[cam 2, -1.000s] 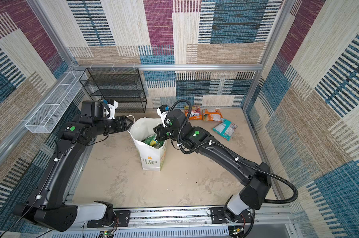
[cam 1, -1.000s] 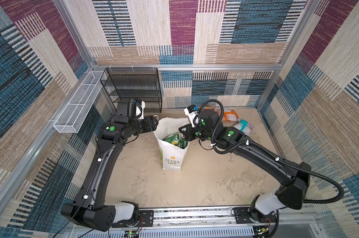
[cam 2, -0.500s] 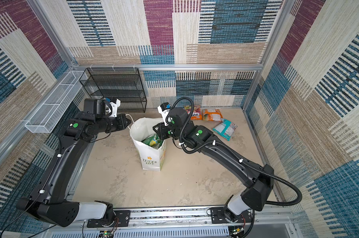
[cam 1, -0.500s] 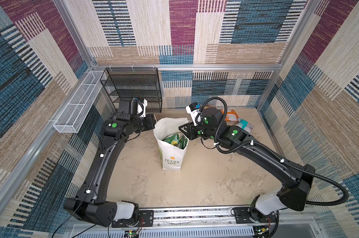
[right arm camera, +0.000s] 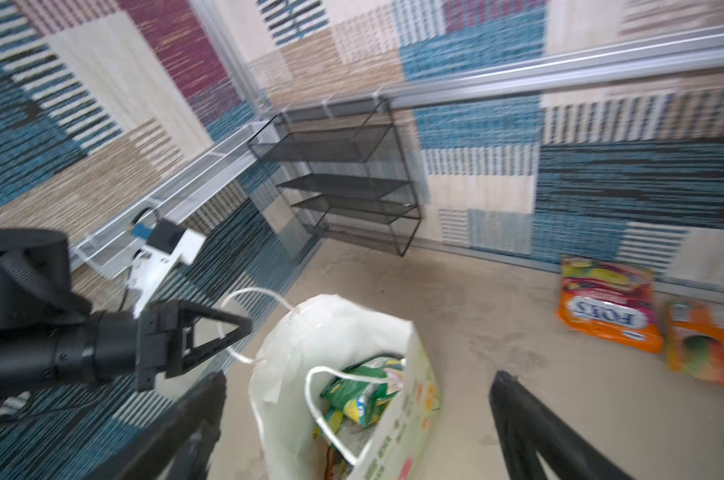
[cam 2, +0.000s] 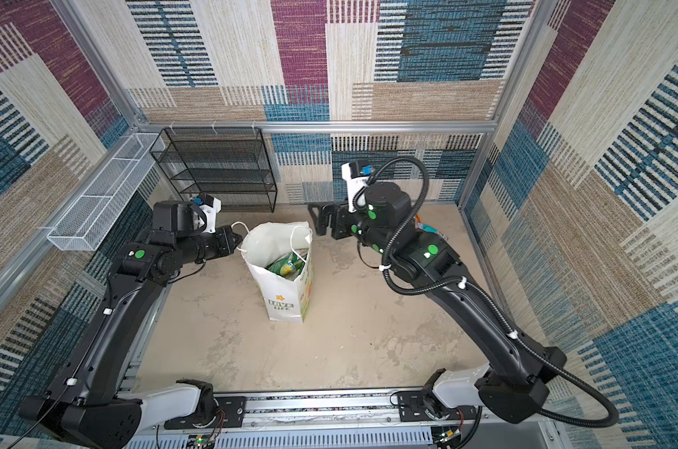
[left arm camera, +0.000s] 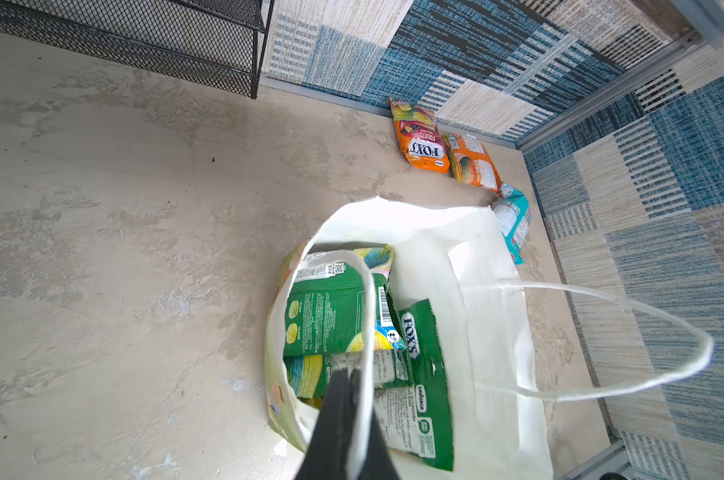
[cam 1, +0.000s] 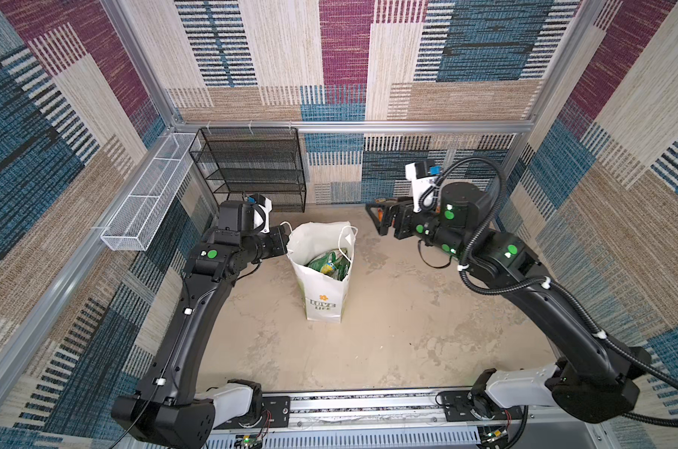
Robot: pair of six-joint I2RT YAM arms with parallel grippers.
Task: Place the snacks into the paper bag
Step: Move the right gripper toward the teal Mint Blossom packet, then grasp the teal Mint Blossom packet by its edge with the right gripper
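Starting at your left: a white wire basket (cam 1: 146,202) hangs along the side rail. A black mesh rack (cam 1: 251,167) stands next to it against the back wall.

Left gripper (cam 2: 236,238): jaws fully together, tip at the left rim of the paper bag (cam 1: 323,295). In the left wrist view the near cord handle (left arm camera: 366,316) runs right along the closed fingers (left arm camera: 335,407) (you cannot tell from these views whether the cord is pinched or only draped over them).

Paper bag: upright on the floor (cam 1: 388,330), mid-scene, mouth open, "LOVE LIFE" print facing the arm bases. Inside you can see several green packets (left arm camera: 331,316), one reading "FOX'S", lying flat over paler packets. The far cord handle (left arm camera: 559,286) loops out away from the bag.

Right gripper (cam 1: 380,221): jaws spread wide, nothing between them. It hangs above the floor, just right of the bag's mouth and clear of it. Its wrist view looks down between both fingers onto the bag.

Right of that, along the back wall near the corner, three snacks lie on the floor outside the bag:
- an orange FOX'S packet (left arm camera: 420,137)
- a second orange packet (left arm camera: 474,164) just beside it
- a teal-white packet (left arm camera: 514,220) next along

In both top views the right arm hides most of them from you.
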